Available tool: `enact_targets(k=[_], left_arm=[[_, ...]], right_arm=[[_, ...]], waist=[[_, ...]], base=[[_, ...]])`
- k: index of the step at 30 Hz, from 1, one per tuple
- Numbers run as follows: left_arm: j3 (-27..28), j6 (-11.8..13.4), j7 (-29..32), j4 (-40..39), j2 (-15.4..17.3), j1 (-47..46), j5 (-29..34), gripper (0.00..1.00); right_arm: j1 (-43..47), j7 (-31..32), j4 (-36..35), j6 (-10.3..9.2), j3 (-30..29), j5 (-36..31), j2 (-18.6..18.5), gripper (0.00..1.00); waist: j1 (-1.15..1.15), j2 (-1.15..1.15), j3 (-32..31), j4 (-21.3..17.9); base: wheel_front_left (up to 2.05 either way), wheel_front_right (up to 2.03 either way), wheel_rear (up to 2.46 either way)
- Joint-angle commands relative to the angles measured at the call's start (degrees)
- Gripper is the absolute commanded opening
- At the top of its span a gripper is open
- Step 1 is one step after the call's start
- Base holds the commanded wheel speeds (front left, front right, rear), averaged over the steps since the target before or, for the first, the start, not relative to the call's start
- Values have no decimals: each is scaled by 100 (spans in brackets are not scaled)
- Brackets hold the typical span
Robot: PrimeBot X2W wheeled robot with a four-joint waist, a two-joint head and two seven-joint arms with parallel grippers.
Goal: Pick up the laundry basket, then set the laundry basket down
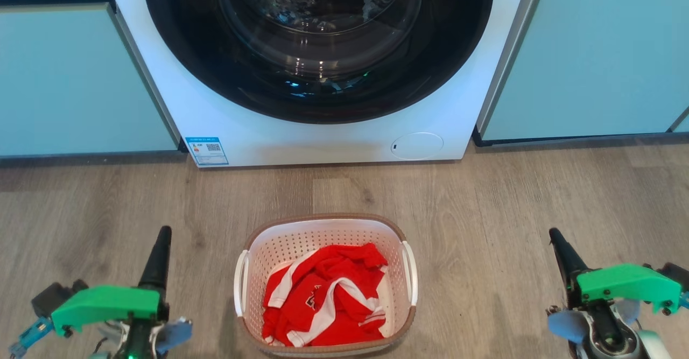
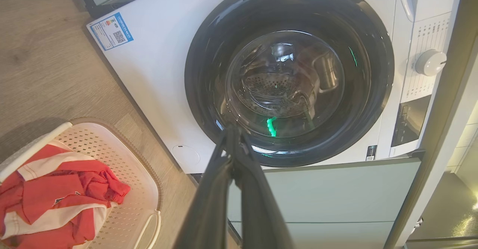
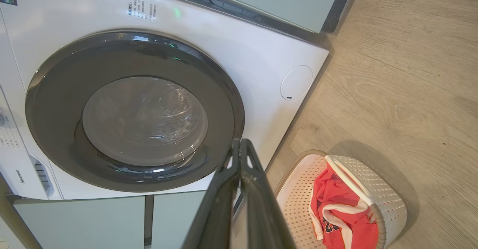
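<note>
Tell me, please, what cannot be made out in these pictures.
Floor of the laundry basket: head view, mostly covered by the red-and-white garment.
Print on the blue label: head view, too small to read.
Top of the washing machine: head view, cut by the upper edge.
The garment's printed figures: right wrist view, partly hidden in folds.

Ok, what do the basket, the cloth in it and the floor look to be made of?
The laundry basket looks like moulded cream plastic, matte, by its rows of punched holes; brown rim likely plastic too. The red-and-white garment is soft fabric, creased and bunched. The floor shows matte grey-brown wood grain: wood or laminate, cannot tell.
</note>
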Motion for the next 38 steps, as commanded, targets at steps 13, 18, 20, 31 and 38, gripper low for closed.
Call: enact_targets(k=[13, 18, 20, 31, 38], left_arm=[[337, -107, 289, 26, 100, -549, -1003, 0], [377, -122, 359, 73, 97, -599, -1266, 0], [398, -129, 395, 96, 95, -624, -1398, 0], [450, -139, 464, 132, 77, -663, -1574, 0], [467, -139, 479, 133, 65, -665, -1559, 0]], right_arm=[[-337, 258, -167, 37, -179, 881, -61, 0], [-354, 326, -164, 38, -246, 1109, -58, 0], [-362, 360, -162, 39, -279, 1222, -56, 0], [-376, 428, -158, 40, -349, 1374, -39, 0], [-377, 441, -157, 40, -365, 1360, -28, 0]], waist=[[0, 0, -12, 26], [0, 0, -16, 33], [0, 0, -17, 37], [0, 0, -20, 42], [0, 0, -20, 42]], base=[[0, 0, 0], [0, 0, 0], [0, 0, 0], [0, 0, 0], [0, 0, 0]])
